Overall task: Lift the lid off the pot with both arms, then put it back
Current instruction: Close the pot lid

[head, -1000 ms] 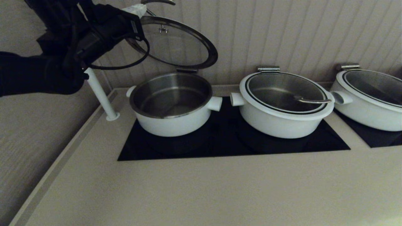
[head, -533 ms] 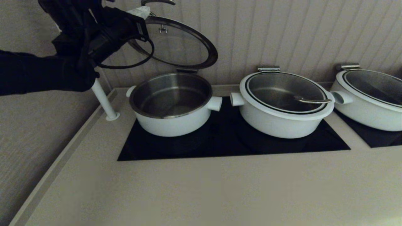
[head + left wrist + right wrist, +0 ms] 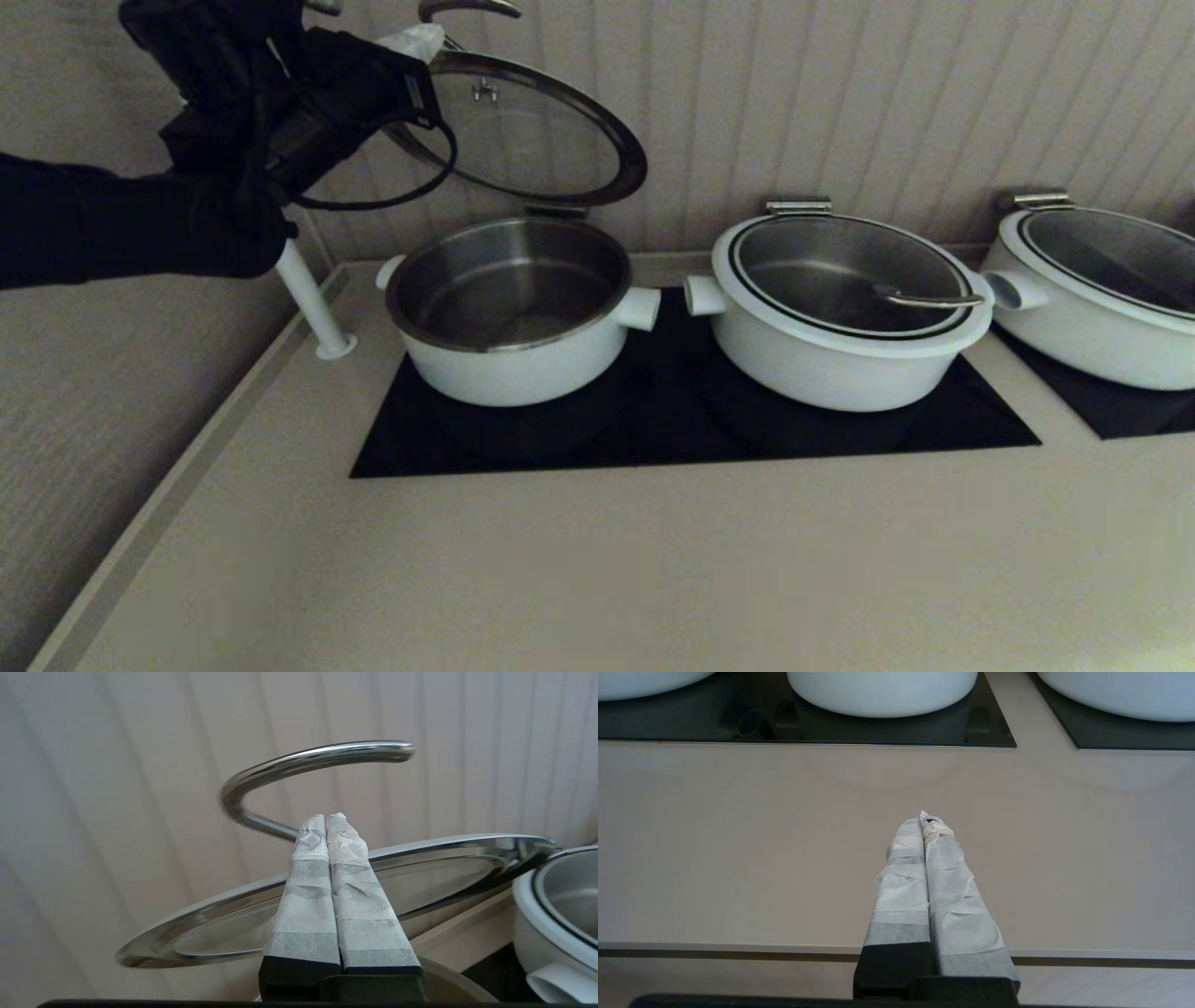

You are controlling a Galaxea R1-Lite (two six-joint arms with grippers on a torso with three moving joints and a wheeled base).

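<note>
Lid (image 3: 541, 140): stood tipped up, upper left of frame, above pot (image 3: 509, 313).
Left gripper (image 3: 327, 821): closed, empty, beside wire handle (image 3: 303, 763).
Right gripper (image 3: 926, 817): closed, empty, over counter (image 3: 738, 849).

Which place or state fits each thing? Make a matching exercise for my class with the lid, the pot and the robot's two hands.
Things:
1. the lid
2. the pot
3. left hand
4. right hand

States:
A. uncovered, standing on the black cooktop
B. shut, above the counter in front of the pots
C. tilted up over the pot's rear rim
D. shut, at the wire handle

Pairs: 1-C, 2-A, 3-D, 4-B
</note>
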